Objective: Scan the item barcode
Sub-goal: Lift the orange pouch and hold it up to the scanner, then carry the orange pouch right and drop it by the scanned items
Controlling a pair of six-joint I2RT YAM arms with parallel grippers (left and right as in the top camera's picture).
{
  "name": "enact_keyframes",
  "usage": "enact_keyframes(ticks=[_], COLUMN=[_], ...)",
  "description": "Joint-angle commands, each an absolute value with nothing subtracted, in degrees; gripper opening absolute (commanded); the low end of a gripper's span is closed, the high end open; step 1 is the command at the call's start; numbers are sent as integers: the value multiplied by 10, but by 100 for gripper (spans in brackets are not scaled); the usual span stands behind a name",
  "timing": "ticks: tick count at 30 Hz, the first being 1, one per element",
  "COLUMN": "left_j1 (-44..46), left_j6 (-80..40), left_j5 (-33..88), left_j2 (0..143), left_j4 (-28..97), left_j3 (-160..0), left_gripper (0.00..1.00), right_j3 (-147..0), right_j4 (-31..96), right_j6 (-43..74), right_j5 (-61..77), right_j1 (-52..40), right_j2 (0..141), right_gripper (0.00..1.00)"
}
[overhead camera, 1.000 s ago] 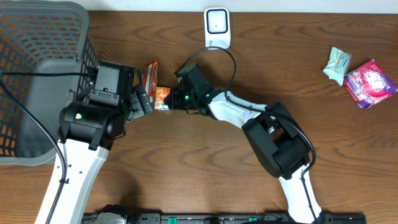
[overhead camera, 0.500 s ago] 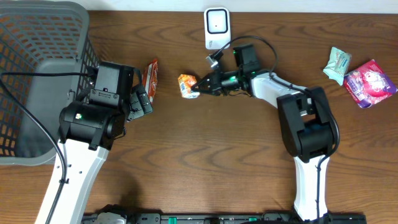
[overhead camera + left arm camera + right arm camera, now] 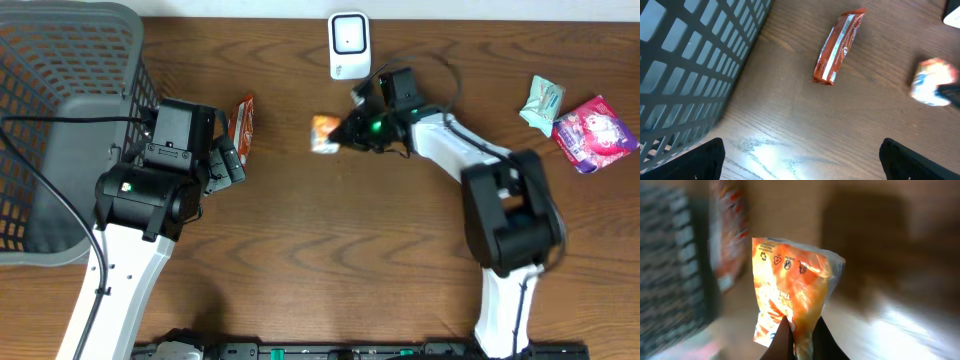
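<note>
Just below the scanner point(image 3: 348, 44), I have the orange snack packet point(image 3: 325, 133) pinched in my right gripper point(image 3: 801, 335). My left gripper point(image 3: 800, 162) hangs wide apart and empty beside the basket point(image 3: 60, 120). Pickup looks done; showing the barcode to the scanner is what's left.

dark brown wood-grain table point(image 3: 320, 270); pale glare on its surface

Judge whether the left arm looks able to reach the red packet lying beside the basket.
Probably yes. The left tool is open, and the red packet lies on the table just ahead of it, clear of the basket, with nothing between.
</note>
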State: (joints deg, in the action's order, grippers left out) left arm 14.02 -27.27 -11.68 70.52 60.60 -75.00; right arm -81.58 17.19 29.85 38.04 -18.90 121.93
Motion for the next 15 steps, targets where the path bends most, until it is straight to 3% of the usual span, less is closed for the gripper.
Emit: enact_keyframes(ticks=[1, 6, 9, 15], left_j1=[138, 138, 138, 138], left_j6=[-282, -282, -282, -282], left_j5=[-114, -114, -114, -114], left_j2=[706, 706, 706, 706], left_j4=[608, 608, 608, 608], left_j3=[-752, -752, -752, -752], left_gripper=[98, 98, 98, 98], right_j3=[-825, -825, -825, -854], right_j4=[173, 112, 37, -48], right_j6=[233, 103, 15, 14], right_j5=[33, -237, -271, -259], right_j1=[-194, -218, -229, -241], right_j2=[1111, 1075, 1101, 1165], right_gripper=[1, 1, 1, 1])
